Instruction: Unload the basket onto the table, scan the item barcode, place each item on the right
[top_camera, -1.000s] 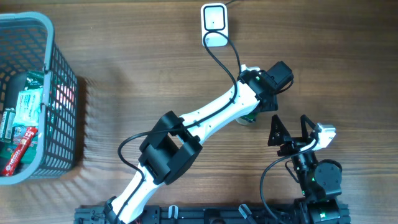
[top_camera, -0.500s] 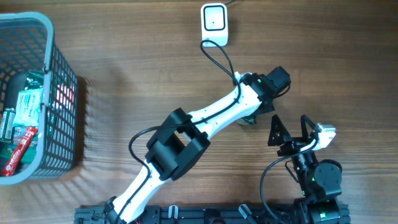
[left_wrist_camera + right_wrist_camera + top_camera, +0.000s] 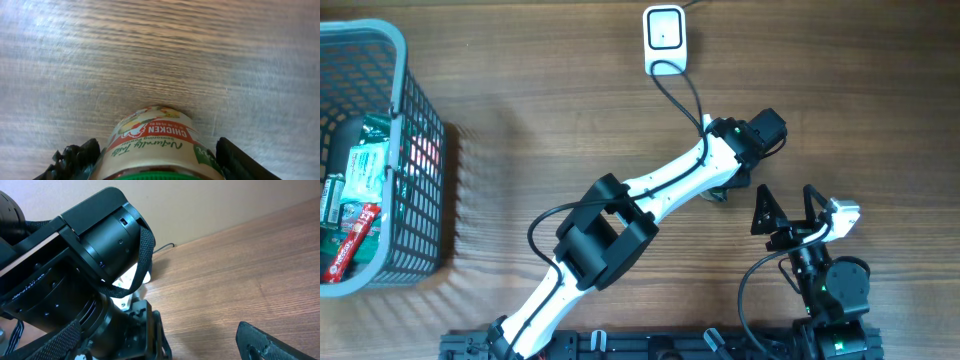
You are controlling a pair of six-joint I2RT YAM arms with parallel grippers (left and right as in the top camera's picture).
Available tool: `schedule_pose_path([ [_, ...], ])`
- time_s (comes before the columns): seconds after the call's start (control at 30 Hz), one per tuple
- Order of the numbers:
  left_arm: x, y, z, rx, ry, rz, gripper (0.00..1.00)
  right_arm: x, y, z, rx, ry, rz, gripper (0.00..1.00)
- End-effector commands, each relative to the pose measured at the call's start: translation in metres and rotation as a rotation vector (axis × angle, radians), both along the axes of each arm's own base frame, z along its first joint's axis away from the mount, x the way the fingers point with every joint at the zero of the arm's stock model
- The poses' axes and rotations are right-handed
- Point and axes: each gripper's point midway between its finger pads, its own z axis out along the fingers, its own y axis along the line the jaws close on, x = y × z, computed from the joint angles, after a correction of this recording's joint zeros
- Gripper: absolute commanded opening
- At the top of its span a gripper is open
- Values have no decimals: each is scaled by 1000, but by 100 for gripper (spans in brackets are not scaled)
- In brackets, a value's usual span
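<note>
- Desk (image 3: 540,80): a brown wood-grain surface that carries every item shown.
- Seasoning jar (image 3: 150,127): the item for scanning. It lies on the desk right of centre, under the left arm's wrist, so the overhead view hides nearly all of it. The left wrist view shows a cream label with a red band reading "CHICKEN SEASONING" and a green lid at the bottom edge of the frame.
- Left gripper (image 3: 157,146): it sits over the jar with one black finger (image 3: 75,160) on each side of the jar (close against the label). Whether the fingers press the jar or only flank it cannot be told.
- Right gripper (image 3: 785,198): released and empty, with its jaws spread wide. It stands just to the right of the left wrist and apart from the jar.
- Barcode scanner (image 3: 665,38): a white unit with a dark window, at the far edge of the desk and well apart from the jar. A black cable runs from it off the far edge of the desk.
- Basket (image 3: 425,190): grey mesh, at the far left of the desk, holding green-and-white packets (image 3: 365,165) and a red packet (image 3: 355,235).
</note>
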Motion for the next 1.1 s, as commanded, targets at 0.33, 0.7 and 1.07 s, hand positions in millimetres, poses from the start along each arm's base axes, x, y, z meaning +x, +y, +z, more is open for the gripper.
schedule_pose_path([
  [0.33, -11, -15, 5, 65, 23, -825, 100, 0, -1, 0, -18, -5, -8, 100],
  [0.7, 18, -3, 39, -125, 36, 18, 100, 0, -1, 0, -18, -5, -8, 100],
  [1.07, -4, -5, 22, -106, 81, 66, 97, 0, -1, 0, -18, -5, -8, 100],
])
